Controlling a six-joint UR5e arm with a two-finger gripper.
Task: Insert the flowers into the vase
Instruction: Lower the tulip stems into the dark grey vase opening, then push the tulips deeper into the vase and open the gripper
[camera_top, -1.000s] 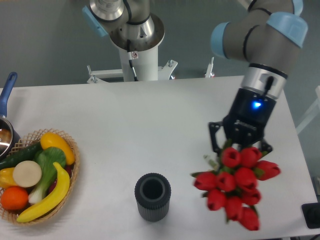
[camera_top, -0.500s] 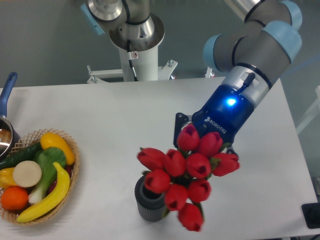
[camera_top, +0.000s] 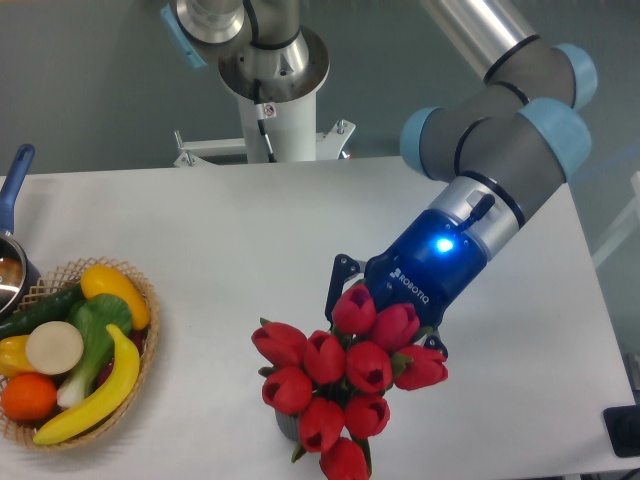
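Since half a second ago we find the flowers (camera_top: 335, 385) shifted left and lower, now directly over the vase (camera_top: 287, 427), which shows only as a dark sliver beneath the blooms. We note the gripper (camera_top: 385, 320) behind the bunch, its jaws holding the flowers. Basket (camera_top: 146, 330) of toy produce at left.

Even bright overhead light, soft shadows, slightly soft focus.
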